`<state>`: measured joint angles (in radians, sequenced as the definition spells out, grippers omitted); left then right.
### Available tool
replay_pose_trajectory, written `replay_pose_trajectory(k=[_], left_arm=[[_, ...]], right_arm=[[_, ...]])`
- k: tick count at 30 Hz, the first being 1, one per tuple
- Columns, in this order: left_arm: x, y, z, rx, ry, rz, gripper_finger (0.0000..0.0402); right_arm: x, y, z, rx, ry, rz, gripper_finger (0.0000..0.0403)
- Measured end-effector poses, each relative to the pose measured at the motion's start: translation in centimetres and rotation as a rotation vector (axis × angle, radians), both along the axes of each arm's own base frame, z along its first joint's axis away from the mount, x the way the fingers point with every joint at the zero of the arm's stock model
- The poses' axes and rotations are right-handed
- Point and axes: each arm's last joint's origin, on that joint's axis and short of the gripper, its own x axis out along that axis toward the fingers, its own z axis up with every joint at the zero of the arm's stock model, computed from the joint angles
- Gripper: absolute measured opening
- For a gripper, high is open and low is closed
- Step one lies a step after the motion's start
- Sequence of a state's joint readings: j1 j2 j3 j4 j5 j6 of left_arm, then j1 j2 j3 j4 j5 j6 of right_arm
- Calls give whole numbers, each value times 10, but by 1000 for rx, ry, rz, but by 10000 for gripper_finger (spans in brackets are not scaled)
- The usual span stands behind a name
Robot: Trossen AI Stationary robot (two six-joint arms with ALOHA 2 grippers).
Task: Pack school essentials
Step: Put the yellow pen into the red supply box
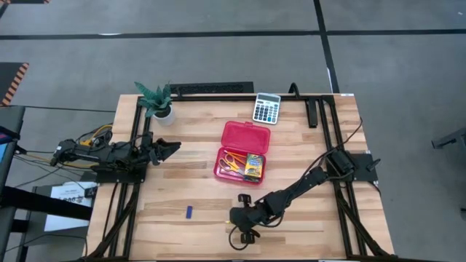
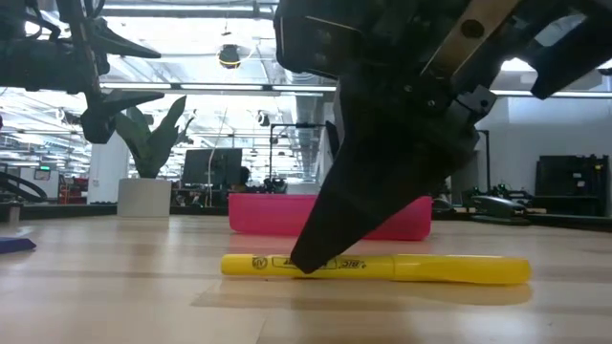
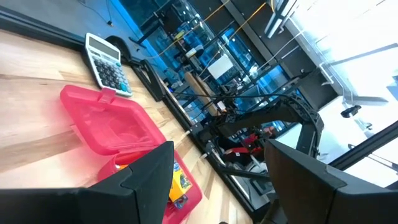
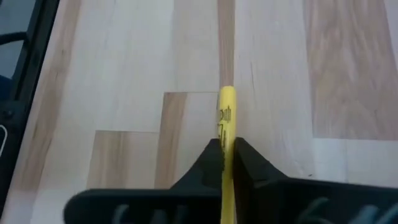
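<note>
The yellow highlighter (image 2: 382,268), lying flat on the table (image 1: 306,153) in front of the red case (image 1: 244,149), is not yet held by the right gripper (image 4: 228,163). A grasp, lift and carry to the case is called for next.

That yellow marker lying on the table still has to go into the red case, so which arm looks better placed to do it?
The right. Its end effector is down at the yellow marker, fingers on either side of it. The left end effector hangs open near the plant, far from the marker.
</note>
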<state>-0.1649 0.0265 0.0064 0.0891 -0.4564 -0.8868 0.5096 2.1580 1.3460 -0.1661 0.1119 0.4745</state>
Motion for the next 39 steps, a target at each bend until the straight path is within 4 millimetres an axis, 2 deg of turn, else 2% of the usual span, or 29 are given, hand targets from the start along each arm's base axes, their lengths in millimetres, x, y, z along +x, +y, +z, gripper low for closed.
replay_pose_trajectory(k=[4, 14, 20, 23, 27, 31, 33, 36, 39], left_arm=[[0, 0, 0, 0, 0, 0, 238], [0, 0, 0, 0, -1, 0, 238], [0, 0, 0, 0, -1, 0, 238], [0, 0, 0, 0, -1, 0, 238], [0, 0, 0, 0, -1, 0, 238], [0, 0, 0, 0, -1, -1, 238], [0, 0, 0, 0, -1, -1, 238], [0, 0, 0, 0, -1, -1, 238], [0, 0, 0, -3, -2, 1, 238]], right_arm=[[-1, 1, 2, 5, -4, -18, 27], [-3, -9, 25, 22, -18, -29, 0], [2, -21, 48, 27, -75, -51, 2], [-2, -21, 62, 50, -88, -58, 11], [-19, -4, 87, 85, -115, -36, 42], [-35, 19, 87, 16, -148, -38, 94], [-42, 27, 80, -7, -147, -67, 125], [-57, 29, 60, -32, -90, -103, 172], [-69, 30, 49, -13, -90, -140, 212]])
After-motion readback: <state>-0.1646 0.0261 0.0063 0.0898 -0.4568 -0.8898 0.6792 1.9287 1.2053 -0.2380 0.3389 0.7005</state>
